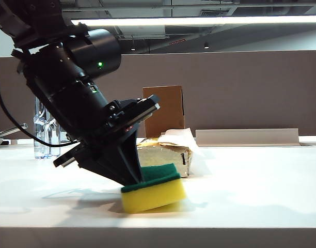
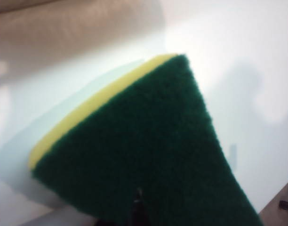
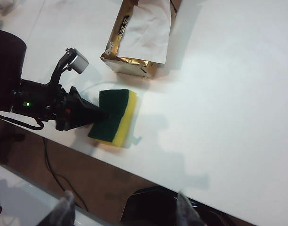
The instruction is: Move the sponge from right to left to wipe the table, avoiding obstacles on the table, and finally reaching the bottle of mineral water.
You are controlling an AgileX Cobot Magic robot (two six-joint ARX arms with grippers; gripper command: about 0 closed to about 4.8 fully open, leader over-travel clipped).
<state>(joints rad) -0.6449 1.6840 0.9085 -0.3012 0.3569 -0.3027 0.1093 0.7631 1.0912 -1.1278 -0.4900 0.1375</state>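
The yellow sponge (image 1: 157,195) with its green scouring layer (image 2: 148,155) sits tilted low over the white table (image 1: 251,181), near the front edge. My left gripper (image 1: 131,178) is shut on the sponge's left end (image 3: 116,117), angled down from the left. Just behind the sponge lies the obstacle, a crumpled tissue box (image 1: 166,156) with white paper (image 3: 146,33) and an upright brown cardboard flap (image 1: 166,111). At far left, half hidden by the left arm, stands the bottle of mineral water (image 1: 41,137). My right gripper (image 3: 124,209) hangs open and empty beyond the table's front edge.
Grey partition panels (image 1: 251,88) close off the back of the table. A low white ledge (image 1: 246,137) runs along the back right. A metal rod (image 1: 8,132) pokes in at the far left. The table's front edge (image 3: 191,188) drops to a brown floor with cables.
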